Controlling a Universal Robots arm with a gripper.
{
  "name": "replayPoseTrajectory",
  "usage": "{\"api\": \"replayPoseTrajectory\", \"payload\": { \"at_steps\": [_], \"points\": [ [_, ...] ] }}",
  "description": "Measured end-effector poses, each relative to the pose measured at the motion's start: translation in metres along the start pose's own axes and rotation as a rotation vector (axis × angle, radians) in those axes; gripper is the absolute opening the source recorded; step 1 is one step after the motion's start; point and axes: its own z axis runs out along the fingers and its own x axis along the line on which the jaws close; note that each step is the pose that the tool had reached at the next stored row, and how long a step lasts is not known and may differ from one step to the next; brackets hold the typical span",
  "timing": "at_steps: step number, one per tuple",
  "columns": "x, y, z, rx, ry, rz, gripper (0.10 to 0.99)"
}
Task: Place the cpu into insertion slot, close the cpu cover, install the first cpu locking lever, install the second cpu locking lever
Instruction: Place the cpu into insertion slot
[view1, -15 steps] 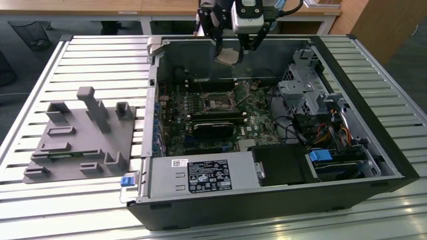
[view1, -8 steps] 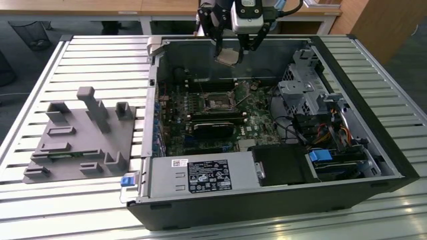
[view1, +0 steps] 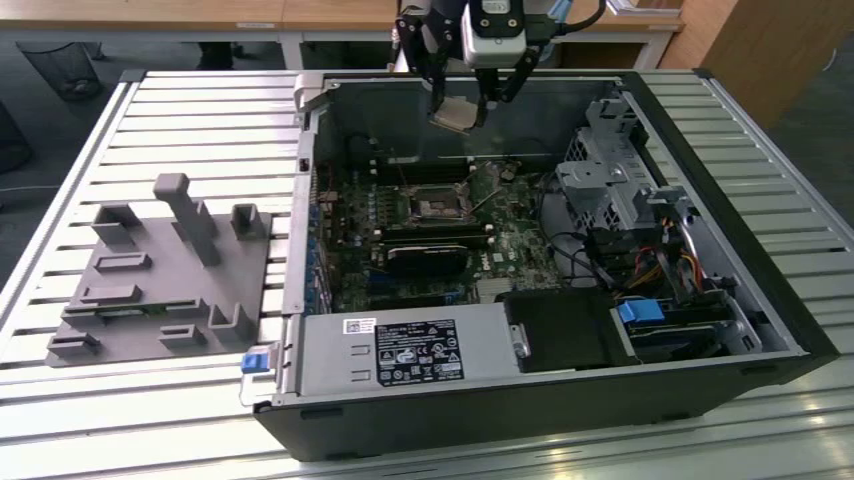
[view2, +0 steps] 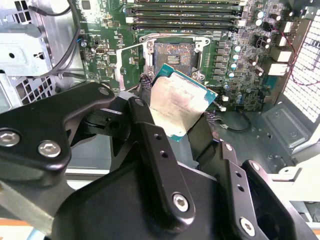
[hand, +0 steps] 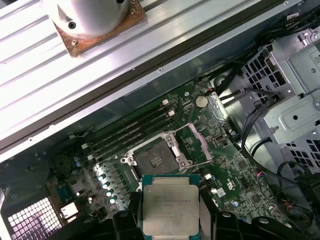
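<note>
exterior view
- gripper (view1: 467, 100): hanging at 12 o'clock over the open computer case (view1: 561, 395), jaws clenching the cpu (view1: 454, 113)
- cpu: hanging in the air, tilting, pale face showing; square, so showing no long axis
- insertion slot (view1: 438, 207): lying bare at 6 o'clock from cpu, well apart

second wrist view
- cpu (view2: 182, 102): showing pale face, green rim; sitting pinched between black fingers (view2: 147, 130)
- insertion slot (view2: 172, 57): sitting beyond cpu, not touching

first wrist view
- cpu (hand: 170, 205): showing silvery face
- cpu cover (hand: 206, 141): standing flipped open beside insertion slot (hand: 155, 159)
</note>
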Motion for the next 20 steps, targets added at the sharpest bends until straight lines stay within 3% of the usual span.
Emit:
{"api": "replayPoseTrajectory", "payload": {
  "at_steps": [20],
  "points": [
    [-0.0001,-0.0003,0.0034,-0.001,-0.0029,0.033,0.541]
  ]
}}
